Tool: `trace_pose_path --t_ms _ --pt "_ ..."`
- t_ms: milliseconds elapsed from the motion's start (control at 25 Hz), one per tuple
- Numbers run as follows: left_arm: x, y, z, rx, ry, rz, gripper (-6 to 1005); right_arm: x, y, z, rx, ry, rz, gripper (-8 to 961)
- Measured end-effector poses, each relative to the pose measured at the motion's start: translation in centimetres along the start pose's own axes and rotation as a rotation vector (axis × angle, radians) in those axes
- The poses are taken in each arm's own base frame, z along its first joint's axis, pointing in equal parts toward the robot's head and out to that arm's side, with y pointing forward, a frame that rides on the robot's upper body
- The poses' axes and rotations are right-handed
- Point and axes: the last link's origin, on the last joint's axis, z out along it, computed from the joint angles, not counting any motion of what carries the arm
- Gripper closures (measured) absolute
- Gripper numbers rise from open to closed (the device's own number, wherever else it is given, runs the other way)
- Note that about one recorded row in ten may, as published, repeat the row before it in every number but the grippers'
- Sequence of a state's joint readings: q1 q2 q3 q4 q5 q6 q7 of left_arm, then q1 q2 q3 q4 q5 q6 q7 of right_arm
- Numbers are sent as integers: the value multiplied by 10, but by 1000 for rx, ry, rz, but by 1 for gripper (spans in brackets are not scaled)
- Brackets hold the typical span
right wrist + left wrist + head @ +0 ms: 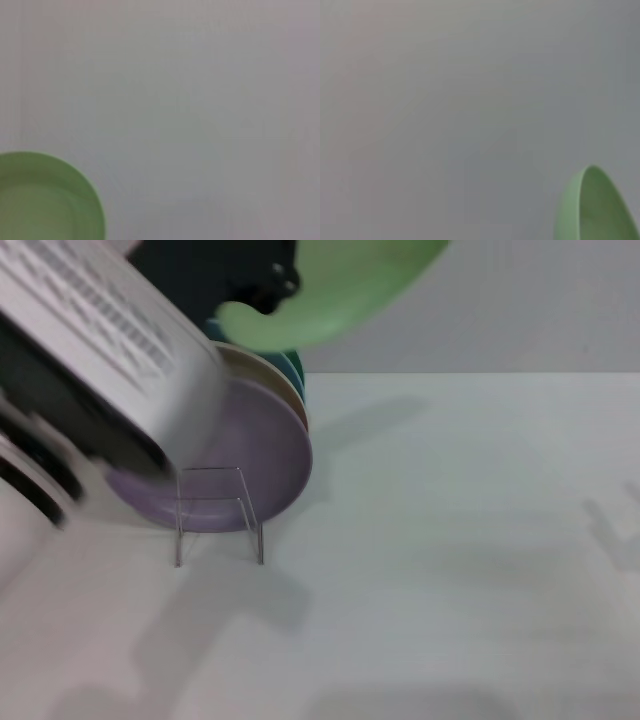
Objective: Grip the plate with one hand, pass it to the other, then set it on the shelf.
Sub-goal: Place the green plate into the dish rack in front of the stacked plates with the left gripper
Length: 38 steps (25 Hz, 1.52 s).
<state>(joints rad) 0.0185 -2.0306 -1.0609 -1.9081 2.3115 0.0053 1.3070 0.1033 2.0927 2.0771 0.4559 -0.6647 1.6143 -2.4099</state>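
Step in hand, as I judge it: the pass, or just after it. The plate (340, 285) is held aloft above the rack (218, 515), at the upper edge of the head view, with a black gripper (262, 280) touching its rim; the left arm (95, 350) looms silver-white in front, and the left jaws are closed on the plate, but I cannot tell whether the right pair is open or closed. Next move calls for lowering the plate on edge into a free slot in front of the lilac plate (255, 455) on the counter (450, 540). Plate: pale mint green, round, shallow, plain, tilted.
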Motion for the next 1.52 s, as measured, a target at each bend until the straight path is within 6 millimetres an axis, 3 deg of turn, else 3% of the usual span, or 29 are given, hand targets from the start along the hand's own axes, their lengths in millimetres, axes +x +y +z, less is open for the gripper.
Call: trace_pose_path --t_ms 160,360,520,600,800,840,920,1040,1520 --pt "16 35 -15 95 187 156 915 0 -3 2 13 0 1 279" --pt "11 44 -38 133 392 82 916 -1 -5 4 18 -9 -3 274" --pt "-19 35 -60 121 536 -132 917 -1 -5 5 17 -10 -3 270" --pt "-51 26 -72 119 544 -229 917 -1 -5 4 18 -10 -3 268" --pt "-100 16 -85 90 493 -285 912 0 -6 3 26 -3 -2 262" --pt "-123 12 -91 41 476 -298 911 0 -6 2 29 0 -1 261" --pt "-131 10 -94 25 467 -303 910 1 -6 2 30 2 0 259" --pt "-163 2 -107 -45 474 -281 907 2 -5 1 30 8 1 256" --pt "-176 -2 -111 -88 449 -132 896 3 -1 0 12 10 5 244"
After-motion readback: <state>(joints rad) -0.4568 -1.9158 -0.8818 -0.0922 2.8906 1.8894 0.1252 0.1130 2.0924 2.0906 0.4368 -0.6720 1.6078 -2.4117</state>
